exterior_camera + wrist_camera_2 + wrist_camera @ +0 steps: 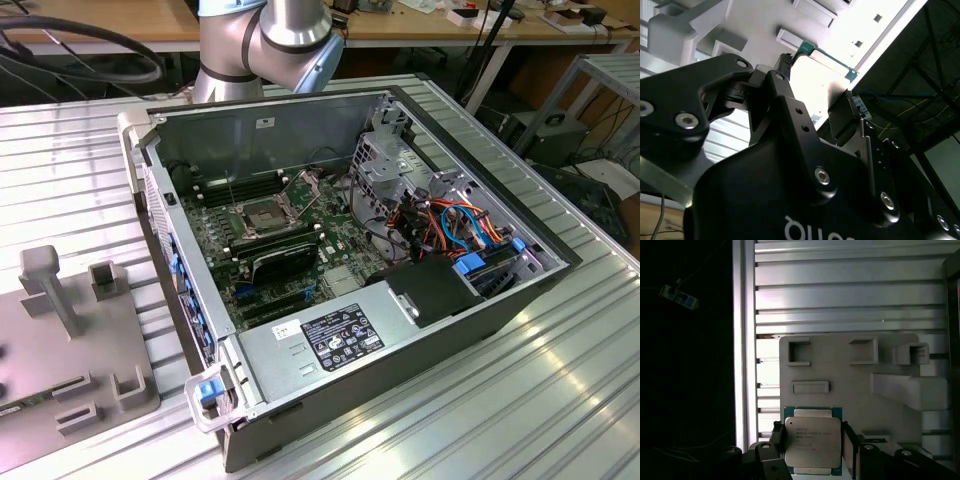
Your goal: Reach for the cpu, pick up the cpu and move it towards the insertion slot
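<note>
The cpu (812, 442), a pale silver square on a green edge, sits between my gripper's (812, 436) two dark fingers, which press on its opposite sides. It hangs over the near end of a grey fixture plate (850, 382). In the second wrist view the cpu (827, 59) shows edge-on as a thin green strip spanning the gripper (817, 77). The insertion slot (262, 216), a silvery-framed square socket with its plate hinged up, lies on the motherboard inside the open computer case (350, 250).
The grey fixture plate (70, 350) with posts and pockets lies at the exterior view's left of the case. A black card (285, 262) stands just in front of the socket. Drive cage and coloured cables (450, 225) fill the case's right side. The arm's base (260, 40) stands behind the case.
</note>
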`<state>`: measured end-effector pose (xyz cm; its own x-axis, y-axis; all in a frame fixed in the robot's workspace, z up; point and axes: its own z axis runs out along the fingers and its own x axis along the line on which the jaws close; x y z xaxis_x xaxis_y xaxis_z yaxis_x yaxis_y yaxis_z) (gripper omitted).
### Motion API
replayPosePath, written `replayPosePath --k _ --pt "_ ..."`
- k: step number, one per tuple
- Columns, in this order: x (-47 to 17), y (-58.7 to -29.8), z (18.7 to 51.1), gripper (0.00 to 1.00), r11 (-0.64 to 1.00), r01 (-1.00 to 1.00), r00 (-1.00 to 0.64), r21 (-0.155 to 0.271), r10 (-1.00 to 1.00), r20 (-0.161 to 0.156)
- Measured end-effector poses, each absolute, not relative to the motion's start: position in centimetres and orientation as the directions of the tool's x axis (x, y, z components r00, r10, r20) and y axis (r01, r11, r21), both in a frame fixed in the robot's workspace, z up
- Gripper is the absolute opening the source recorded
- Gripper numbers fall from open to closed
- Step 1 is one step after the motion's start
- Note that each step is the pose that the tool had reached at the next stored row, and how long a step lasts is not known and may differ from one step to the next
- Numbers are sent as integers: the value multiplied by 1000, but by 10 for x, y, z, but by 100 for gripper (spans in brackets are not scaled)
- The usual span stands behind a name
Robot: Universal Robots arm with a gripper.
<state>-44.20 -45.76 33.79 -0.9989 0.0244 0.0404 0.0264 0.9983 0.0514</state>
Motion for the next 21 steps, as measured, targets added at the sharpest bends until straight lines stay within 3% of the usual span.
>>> replayPosePath --k 21 --pt "-442 -458 389 55 998 26 -999 51 24 40"
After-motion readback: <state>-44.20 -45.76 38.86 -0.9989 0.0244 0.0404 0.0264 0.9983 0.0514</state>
